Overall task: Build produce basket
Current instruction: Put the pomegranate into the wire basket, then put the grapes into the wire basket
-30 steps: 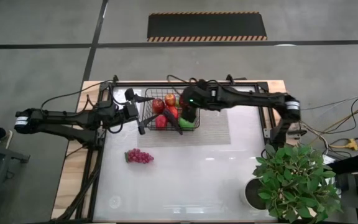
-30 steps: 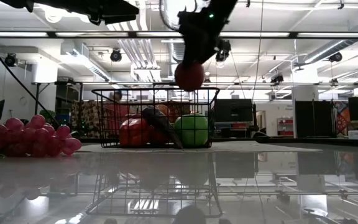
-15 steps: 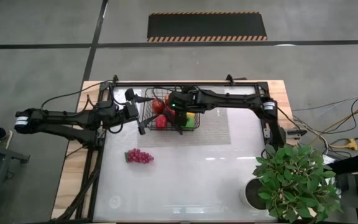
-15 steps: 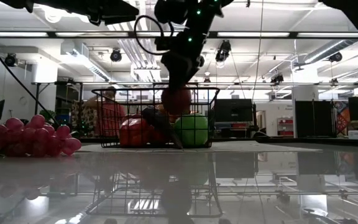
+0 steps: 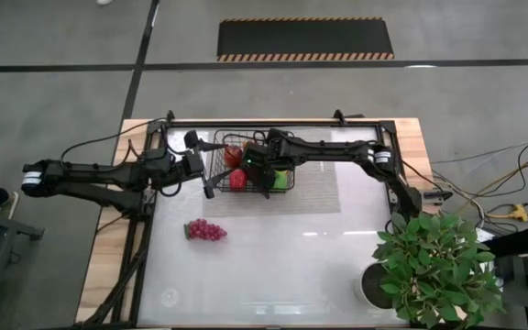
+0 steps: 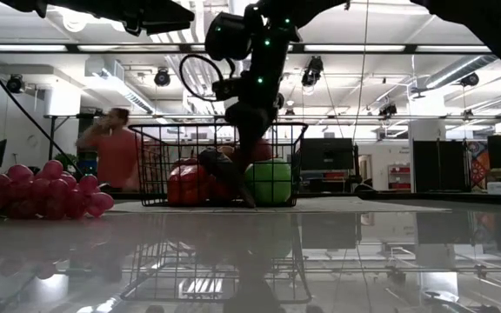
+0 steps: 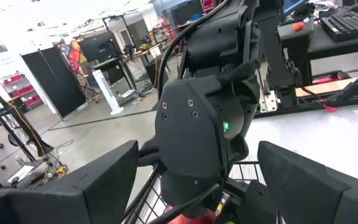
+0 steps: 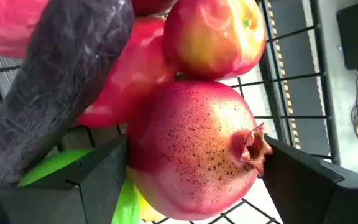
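**Right arm now down inside the basket with a pomegranate**

From above, I see the right gripper (image 5: 257, 166) has dropped into the wire basket (image 5: 220, 145), lower and further toward the left arm than half a second ago. Under it lie red fruit and a green apple (image 5: 280, 180). The grapes (image 5: 205, 230) sit alone on the glossy white table (image 5: 273, 266), well apart from the basket. The left gripper (image 5: 202, 163) hovers at the basket's outer wall, where it was before. A leafy potted plant (image 5: 434, 268) fills one corner.

At table height, the right arm's fingers have sunk below the basket's rim (image 6: 218, 126); a second ago its red fruit hung clear above it. The smooth green apple (image 6: 269, 182) and a dark, matte eggplant (image 6: 225, 176) show through the grid. A person (image 6: 114, 155) stands behind.

From the left wrist, the two dark fingers (image 7: 101, 180) stand spread apart, framing the right arm's housing.

From the right wrist, the fingers (image 8: 89, 183) clamp a round, speckled pomegranate (image 8: 194, 146) with its small crown, beside a red apple (image 8: 215, 36) and the wrinkled eggplant (image 8: 61, 81).
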Robot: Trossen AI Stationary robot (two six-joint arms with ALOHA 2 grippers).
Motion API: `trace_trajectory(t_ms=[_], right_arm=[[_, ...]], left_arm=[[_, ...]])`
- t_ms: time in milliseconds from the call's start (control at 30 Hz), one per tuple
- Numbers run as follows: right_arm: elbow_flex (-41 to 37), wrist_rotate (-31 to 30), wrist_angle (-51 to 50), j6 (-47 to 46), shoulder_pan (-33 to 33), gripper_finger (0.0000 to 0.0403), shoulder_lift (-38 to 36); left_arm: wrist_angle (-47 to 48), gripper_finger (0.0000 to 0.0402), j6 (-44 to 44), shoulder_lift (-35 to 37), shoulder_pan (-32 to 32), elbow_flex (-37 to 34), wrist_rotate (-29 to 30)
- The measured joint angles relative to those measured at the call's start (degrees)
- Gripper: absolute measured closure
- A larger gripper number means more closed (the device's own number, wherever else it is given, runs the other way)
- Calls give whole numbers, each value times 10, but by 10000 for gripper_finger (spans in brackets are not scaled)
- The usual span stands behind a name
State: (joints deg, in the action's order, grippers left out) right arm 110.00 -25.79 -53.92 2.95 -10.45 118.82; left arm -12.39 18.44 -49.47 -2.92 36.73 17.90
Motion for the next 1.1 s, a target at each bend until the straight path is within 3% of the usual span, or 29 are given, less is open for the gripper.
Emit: trace_trajectory(t_ms=[267, 800, 1100], right_arm=[[2, 2, -1, -4, 0, 46, 7], [2, 7, -7, -3, 1, 42, -18], [72, 5, -126, -33, 3, 42, -29]], left_arm=[[0, 91, 0, 0, 0, 0, 0], [0, 91, 0, 0, 0, 0, 0], [0, 91, 0, 0, 0, 0, 0]])
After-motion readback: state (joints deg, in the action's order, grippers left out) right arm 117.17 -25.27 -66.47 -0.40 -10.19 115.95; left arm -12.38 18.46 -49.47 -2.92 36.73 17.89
